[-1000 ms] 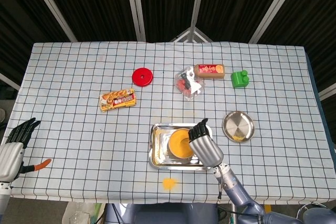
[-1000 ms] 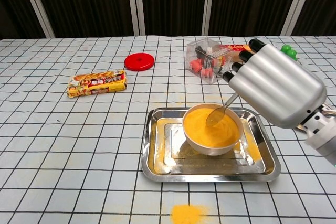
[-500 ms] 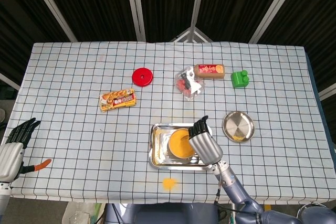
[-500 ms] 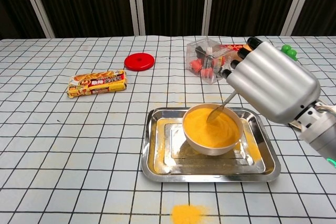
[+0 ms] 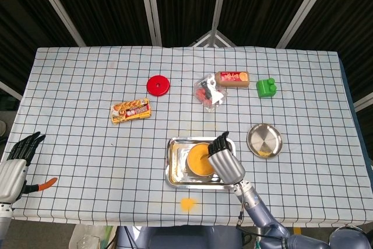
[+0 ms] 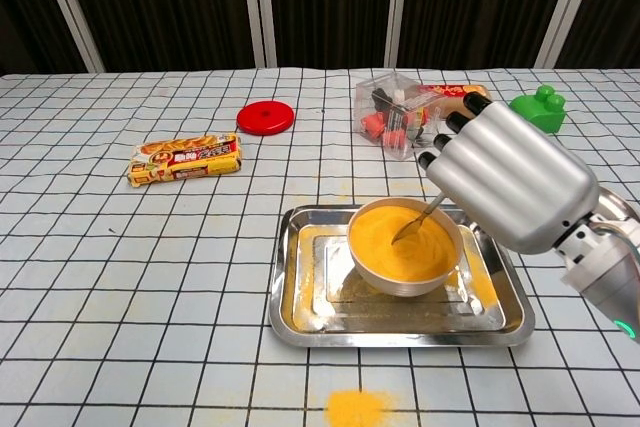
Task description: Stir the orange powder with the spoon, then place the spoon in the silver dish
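Spoon (image 6: 418, 221): bowl end dipped in the orange powder (image 6: 402, 238) in the bowl (image 6: 404, 272) on the tray (image 6: 300, 297), handle pinched in the right hand (image 6: 505, 185). Likely light, stiff, slick metal (best held high on the handle). Grip itself hidden behind the knuckles; left hand (image 5: 16, 161) spread, idle at the table's edge.

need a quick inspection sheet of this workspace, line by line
surface: table under a white grid cloth, with an orange powder spill near the front edge
job's things: bowl of orange powder in a steel tray; spoon tip in the powder; silver dish to the right holds a little powder
clutter: red lid, snack packet, clear box, orange packet, green toy
hands: right hand holds the spoon; left hand idle at the table edge, fingers apart
cables: dark ones by the right arm and at the table's front edge
surroundings: dark curtains with white poles
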Controlling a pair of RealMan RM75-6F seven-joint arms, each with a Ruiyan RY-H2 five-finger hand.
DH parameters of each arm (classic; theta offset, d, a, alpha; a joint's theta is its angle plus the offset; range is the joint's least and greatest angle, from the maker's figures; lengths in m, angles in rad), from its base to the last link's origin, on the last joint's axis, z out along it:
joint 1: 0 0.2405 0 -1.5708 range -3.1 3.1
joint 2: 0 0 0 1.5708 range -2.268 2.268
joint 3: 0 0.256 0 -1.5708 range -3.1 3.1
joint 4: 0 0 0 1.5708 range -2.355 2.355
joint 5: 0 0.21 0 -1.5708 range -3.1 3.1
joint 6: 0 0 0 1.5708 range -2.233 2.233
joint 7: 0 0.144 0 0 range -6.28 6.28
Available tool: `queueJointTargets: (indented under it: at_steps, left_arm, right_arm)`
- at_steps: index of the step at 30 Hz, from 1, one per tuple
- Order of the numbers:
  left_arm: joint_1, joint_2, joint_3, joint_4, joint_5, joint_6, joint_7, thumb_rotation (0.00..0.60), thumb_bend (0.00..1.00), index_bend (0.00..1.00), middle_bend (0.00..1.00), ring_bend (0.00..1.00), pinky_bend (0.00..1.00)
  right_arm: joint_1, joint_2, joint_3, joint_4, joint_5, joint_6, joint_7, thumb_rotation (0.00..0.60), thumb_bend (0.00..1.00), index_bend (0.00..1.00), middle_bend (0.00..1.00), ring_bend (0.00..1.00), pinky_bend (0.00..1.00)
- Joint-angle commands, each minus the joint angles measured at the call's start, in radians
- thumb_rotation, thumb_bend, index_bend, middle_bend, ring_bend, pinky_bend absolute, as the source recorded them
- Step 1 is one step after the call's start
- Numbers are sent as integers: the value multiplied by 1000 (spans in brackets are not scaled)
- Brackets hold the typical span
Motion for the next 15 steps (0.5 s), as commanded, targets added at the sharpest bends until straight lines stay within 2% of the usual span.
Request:
queueJointTargets:
  at_steps: [1,15]
  left_arm:
    - [0,0,0,0,1,0,0,600,0,0,0,0,0]
    - [0,-1,-2,-1,-2,1,3,600,0,0,0,0,0]
  right_arm:
    - [-5,4,-9,-1,-3,4,2,600,508,587,560,436,352]
    - [-31,41,-49,-42,-25,25,0,600,509,590,561,436,353]
